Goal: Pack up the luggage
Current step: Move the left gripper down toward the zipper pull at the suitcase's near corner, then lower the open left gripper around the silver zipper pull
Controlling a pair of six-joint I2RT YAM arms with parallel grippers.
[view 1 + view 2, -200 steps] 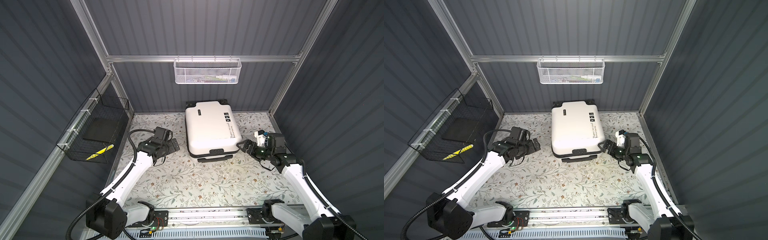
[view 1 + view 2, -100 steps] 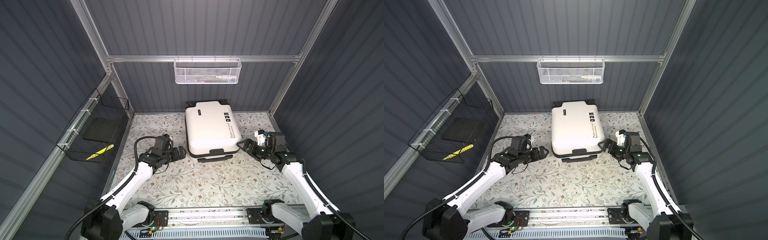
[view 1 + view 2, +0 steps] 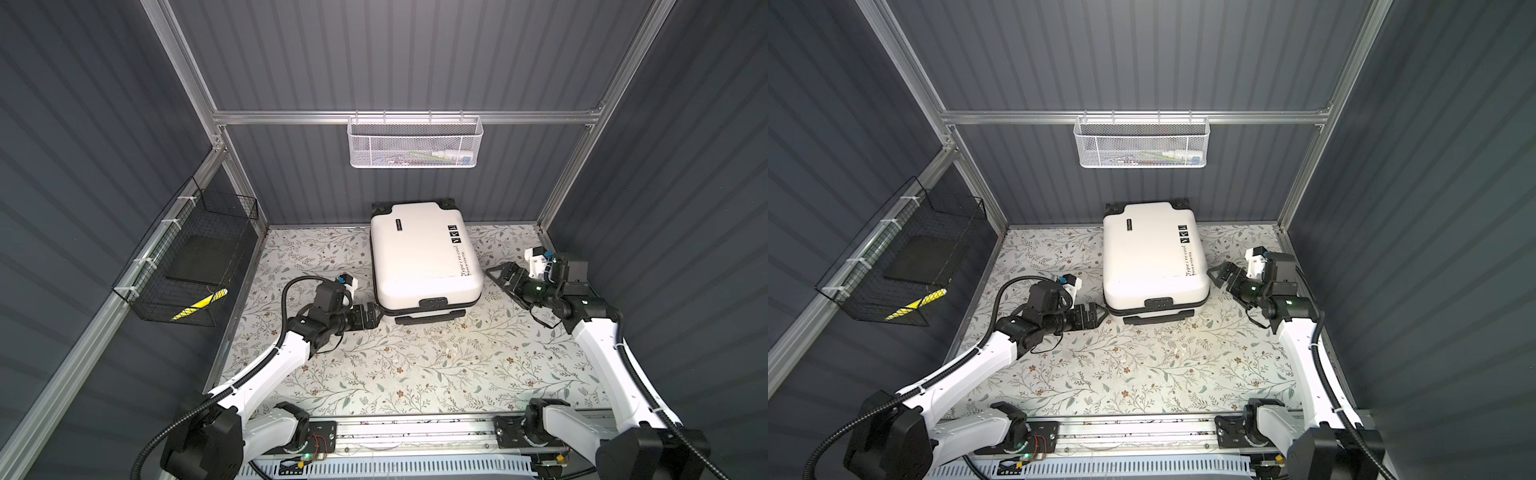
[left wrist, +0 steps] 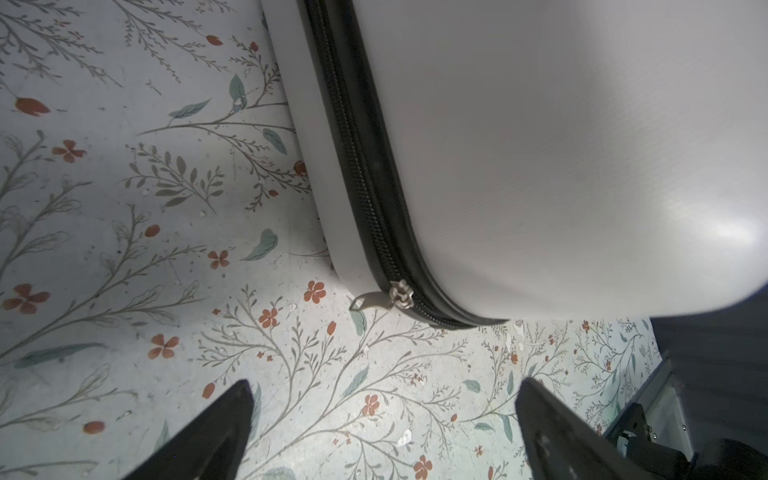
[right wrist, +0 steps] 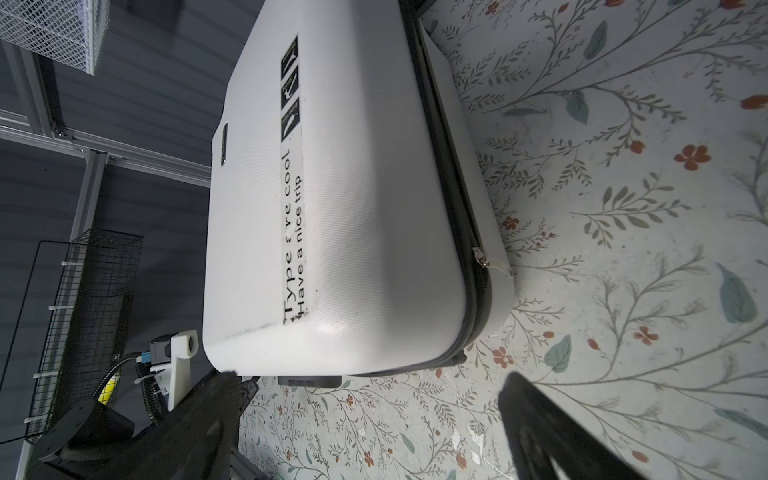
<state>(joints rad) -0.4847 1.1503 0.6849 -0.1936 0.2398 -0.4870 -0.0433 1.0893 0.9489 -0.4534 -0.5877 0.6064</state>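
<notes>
1. The luggage (image 3: 424, 257), a small white hard-shell suitcase with black zipper trim, lies flat and zipped shut on the floral-patterned tabletop (image 3: 415, 365). It sits at the far middle, close to the back wall, in both top views (image 3: 1152, 253).
2. Its black handle (image 3: 430, 319) faces my base, and its black wheels point toward the back wall.
3. My left gripper (image 3: 374, 315) sits low over the tabletop just beside the near left corner of the luggage, its jaws spread wide and holding nothing.
4. In my left wrist view that rounded corner (image 4: 540, 145) fills the space ahead of the left gripper (image 4: 384, 386). Bare tabletop shows between my black fingertips (image 4: 232, 407) and the shell.
5. A small metal zipper pull (image 4: 399, 295) hangs at that corner, its tab lying out over the tabletop.
6. My right gripper (image 3: 496, 272) is near the right side of the luggage, apart from it, jaws also wide and empty.
7. My right wrist view shows the side of the luggage (image 5: 353, 208) with black lettering and three black stickers. A second zipper pull (image 5: 482, 257) sits on the black zipper trim.
8. A white mesh basket (image 3: 414, 143) hangs on the back rail above the luggage.
9. A black wire basket (image 3: 191, 266) hangs on the left wall.
</notes>
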